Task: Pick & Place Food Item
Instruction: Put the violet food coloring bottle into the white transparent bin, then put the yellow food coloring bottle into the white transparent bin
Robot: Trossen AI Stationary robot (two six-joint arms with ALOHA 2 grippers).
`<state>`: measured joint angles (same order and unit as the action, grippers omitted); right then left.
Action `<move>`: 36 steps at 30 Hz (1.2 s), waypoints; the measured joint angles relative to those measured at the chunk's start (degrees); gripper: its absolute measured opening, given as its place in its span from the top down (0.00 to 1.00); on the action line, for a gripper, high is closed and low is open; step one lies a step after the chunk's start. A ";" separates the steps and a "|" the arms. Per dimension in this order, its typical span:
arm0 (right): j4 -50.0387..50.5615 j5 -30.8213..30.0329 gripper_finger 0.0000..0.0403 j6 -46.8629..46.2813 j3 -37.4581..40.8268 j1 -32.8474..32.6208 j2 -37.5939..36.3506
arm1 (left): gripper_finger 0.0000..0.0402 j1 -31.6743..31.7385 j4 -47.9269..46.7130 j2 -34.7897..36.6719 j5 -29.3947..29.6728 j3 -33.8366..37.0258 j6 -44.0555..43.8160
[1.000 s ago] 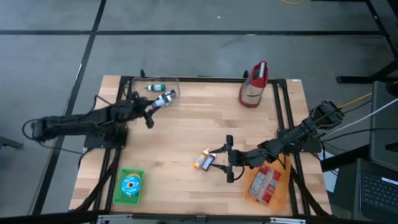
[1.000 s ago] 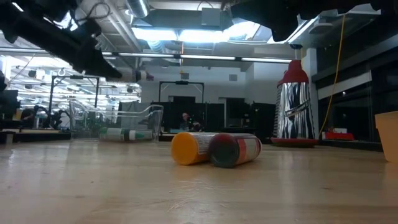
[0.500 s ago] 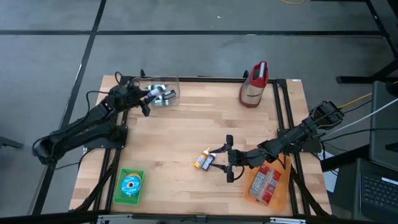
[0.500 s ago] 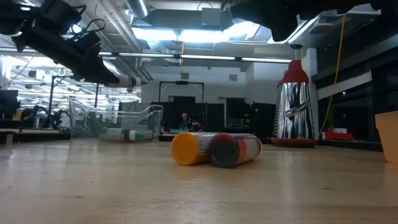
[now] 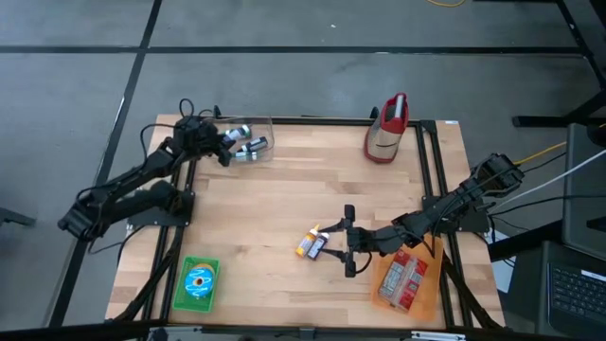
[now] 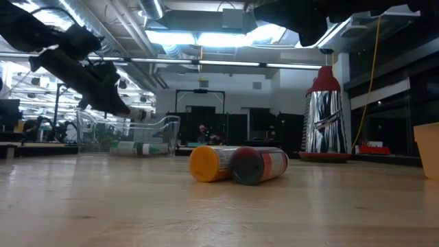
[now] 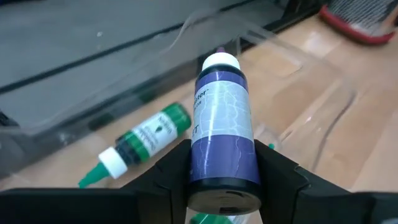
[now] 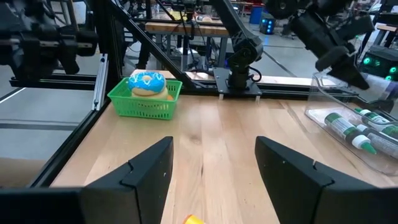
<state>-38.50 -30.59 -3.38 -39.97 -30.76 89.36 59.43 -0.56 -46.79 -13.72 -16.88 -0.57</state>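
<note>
A purple-labelled bottle [image 7: 222, 134] with a white cap hangs over the clear bin [image 5: 254, 125] at the table's far left, with my left gripper [image 5: 223, 148] shut on it. In the low view that gripper [image 6: 115, 104] slants down toward the bin [image 6: 161, 130]. A green bottle [image 7: 144, 139] lies on its side on the bin's floor. Two small bottles lie side by side on the table's middle. My right gripper [image 5: 347, 242] stands open just right of them, touching nothing. My left gripper pinches the purple bottle's body near its bottom end [image 7: 219, 180] between its two fingers [image 7: 166, 171]. The bottle lies along the fingers, its white cap [image 7: 220, 61] pointing away from the wrist. It slants downward and is lifted clear above the bin.
A silver box grater with a red top [image 5: 386, 127] stands at the far right. A green basket with a blue-iced doughnut [image 5: 198, 282] sits near the front left. An orange tray with a red packet [image 5: 405, 279] lies front right. Bare wood lies between them.
My left gripper has swung toward the table's far left corner with the purple bottle, sinking a little and rolling. The bottle now points down into the clear bin. My right gripper has kept still.
</note>
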 joint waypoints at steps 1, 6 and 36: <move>0.00 0.00 0.43 0.02 0.00 0.02 0.00 | 0.67 0.25 0.40 -1.23 0.06 0.02 0.16; 0.00 0.02 0.43 0.15 0.00 0.02 0.00 | 0.67 1.29 4.00 -6.48 0.00 0.01 1.23; 0.46 0.02 0.43 0.39 0.00 0.02 0.00 | 0.52 -6.79 26.80 -6.72 -18.41 0.11 -9.34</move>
<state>-38.04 -30.57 -2.98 -39.97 -30.74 89.36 52.64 26.24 -53.51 -32.13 -16.78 -9.91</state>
